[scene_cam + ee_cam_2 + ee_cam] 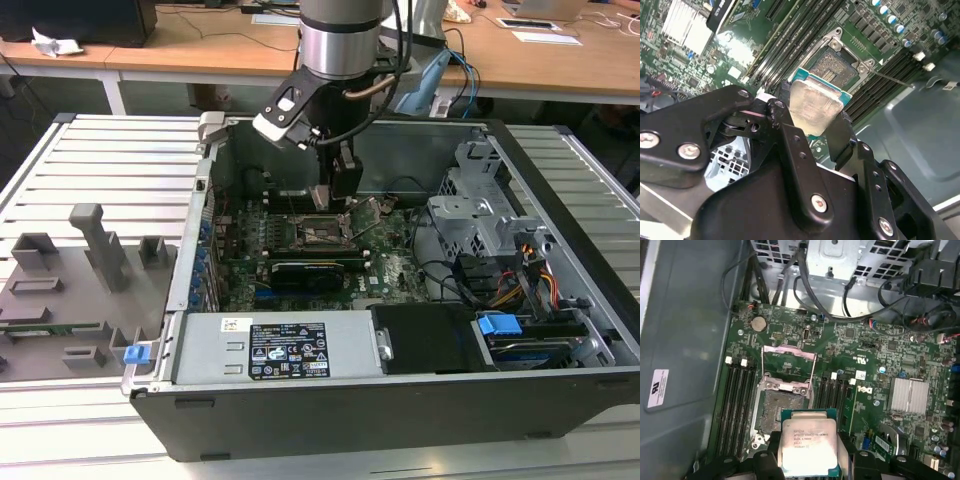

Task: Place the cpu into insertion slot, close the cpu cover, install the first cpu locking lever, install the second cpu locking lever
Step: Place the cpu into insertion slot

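Note:
Inside the open computer case, my gripper (336, 192) is shut on the cpu (815, 102), a flat square chip with a pale metal top on a green edge. One black finger (786, 100) presses each side of it. In both wrist views the cpu (807, 447) hangs just above and slightly off the insertion slot (779, 407), whose dark centre lies bare. The cpu cover (789, 350) stands swung open at the slot's right side in the exterior view. Two thin wire levers (813, 371) are raised beside it. The insertion slot (318, 232) sits directly under the gripper in the exterior view.
Long black memory slots (737, 400) flank the socket on both sides. A long black card (310, 272) lies in front of it. A metal drive cage (480, 210) with cables stands at the exterior view's right, a power supply (280, 345) in front, and a grey fixture (90, 260) outside the case.

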You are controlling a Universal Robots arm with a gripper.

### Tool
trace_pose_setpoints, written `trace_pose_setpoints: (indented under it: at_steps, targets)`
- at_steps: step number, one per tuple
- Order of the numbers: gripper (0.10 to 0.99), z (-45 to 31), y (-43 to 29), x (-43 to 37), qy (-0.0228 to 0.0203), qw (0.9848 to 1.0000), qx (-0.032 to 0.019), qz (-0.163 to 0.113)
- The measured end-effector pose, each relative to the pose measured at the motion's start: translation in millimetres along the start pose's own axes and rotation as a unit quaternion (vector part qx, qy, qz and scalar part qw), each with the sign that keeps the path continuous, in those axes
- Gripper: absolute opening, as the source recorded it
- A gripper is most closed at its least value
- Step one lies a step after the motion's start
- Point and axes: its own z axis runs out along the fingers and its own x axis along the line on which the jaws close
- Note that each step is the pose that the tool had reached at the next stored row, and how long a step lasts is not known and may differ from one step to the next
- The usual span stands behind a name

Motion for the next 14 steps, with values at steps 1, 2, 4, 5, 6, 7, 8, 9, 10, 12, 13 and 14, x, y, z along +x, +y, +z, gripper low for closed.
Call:
trace_pose_setpoints:
  at_steps: [1,2,4,5,6,7,8,9,10,12,13,14]
  targets:
    - [0.525,1.5,-0.1,0.0,0.0,1.0,0.0,0.0]
    - [0.525,2.5,-0.2,0.0,0.0,1.0,0.0,0.0]
    - [0.525,2.9,-0.2,0.0,-0.0002,1.0,0.0001,0.0]
    - [0.525,3.2,-0.2,0.2,-0.0001,1.0,0.0,0.0]
    - [0.525,3.6,-0.2,0.7,0.0,1.0,-0.0001,0.0]
    - [0.525,4.6,-0.2,1.3,-0.0001,1.0,-0.0001,0.0]
    - [0.525,5.9,-0.9,1.6,-0.0013,1.0,-0.0012,0.003]
    - [0.525,8.6,-0.9,1.5,-0.0024,0.9998,-0.0018,0.018]
    - [0.525,10.8,-1.1,1.6,-0.003,0.9996,-0.002,0.027]
    - [0.525,13.6,-1.3,2.4,-0.0036,0.9994,-0.0021,0.034]
    - [0.525,16.0,-1.2,3.6,-0.0031,0.9994,-0.0023,0.034]
    - [0.525,19.0,-1.2,5.0,-0.0029,0.9994,-0.0022,0.034]
